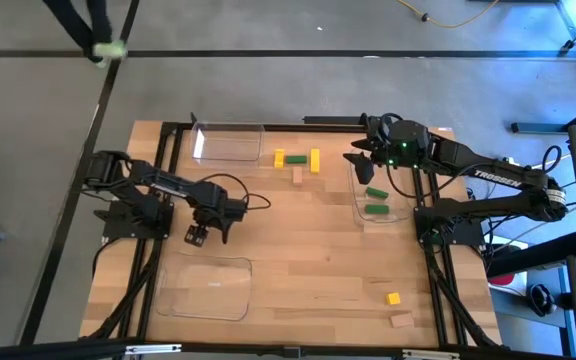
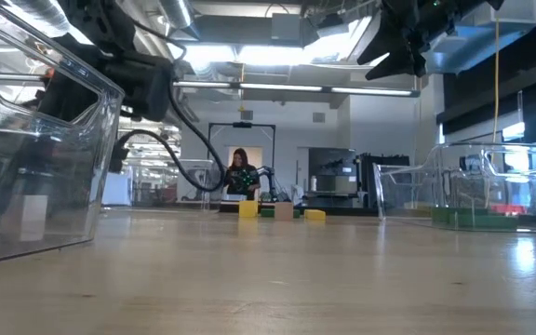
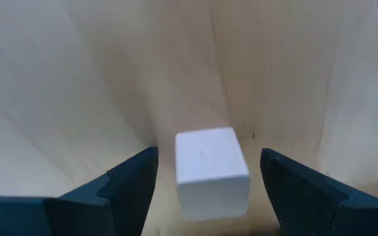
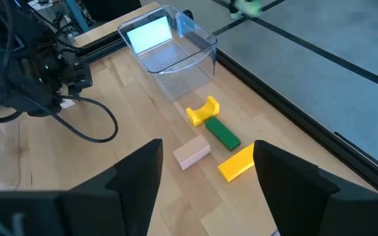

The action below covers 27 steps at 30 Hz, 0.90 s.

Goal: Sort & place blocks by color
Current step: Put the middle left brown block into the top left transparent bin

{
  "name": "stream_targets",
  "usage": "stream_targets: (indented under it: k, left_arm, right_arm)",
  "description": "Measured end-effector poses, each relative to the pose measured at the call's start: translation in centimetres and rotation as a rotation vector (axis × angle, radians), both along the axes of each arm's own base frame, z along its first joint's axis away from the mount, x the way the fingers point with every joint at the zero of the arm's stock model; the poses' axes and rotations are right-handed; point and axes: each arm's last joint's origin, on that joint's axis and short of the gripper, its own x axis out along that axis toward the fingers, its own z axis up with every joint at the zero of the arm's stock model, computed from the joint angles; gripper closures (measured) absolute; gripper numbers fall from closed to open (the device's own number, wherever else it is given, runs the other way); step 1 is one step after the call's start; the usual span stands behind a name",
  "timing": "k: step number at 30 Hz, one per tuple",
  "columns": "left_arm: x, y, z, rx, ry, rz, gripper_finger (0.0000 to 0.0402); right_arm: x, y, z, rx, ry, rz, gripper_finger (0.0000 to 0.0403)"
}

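The left tool (image 3: 209, 180) is standing wide over the table (image 1: 308, 250), its fingers (image 3: 126, 187) flanking a pale block (image 3: 212, 170) without touching it. The right tool (image 4: 205, 180) is hanging partly open and empty above the table's far right side. Two green blocks (image 1: 375, 201) are lying in the right tray (image 1: 360, 215). A yellow, green and tan cluster (image 1: 297, 161) is sitting near the far edge, and a yellow cube (image 1: 393, 298) and a tan block (image 1: 400, 320) are lying near the front right.

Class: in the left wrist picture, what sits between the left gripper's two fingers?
A single pale wooden cube lies on the bare tabletop between the open fingers of the left gripper, with gaps either side; the low view shows it too.
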Motion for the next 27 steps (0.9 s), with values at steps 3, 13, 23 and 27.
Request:
stream_targets:
  k: [3,13,23,27]
  left_arm:
    - [0.1,0.0,-0.1,0.007,-0.007,0.002,0.0149]
    - [0.1,0.1,0.5,0.019,-0.045,0.007,0.0282]
    - [0.1,1.5,7.8,-0.094,-0.282,0.151,0.0282]
    - [0.1,2.5,11.4,-0.09,-0.508,0.244,0.0282]
  right_arm:
    - [0.0,0.0,0.0,0.0,0.0,0.0,0.0162]
    - [0.0,0.0,0.0,-0.001,0.0,-0.002,0.0162]
    - [0.1,0.0,0.2,0.025,-0.041,-0.005,0.0162]
    - [0.2,0.0,0.3,0.048,-0.063,0.006,0.0162]
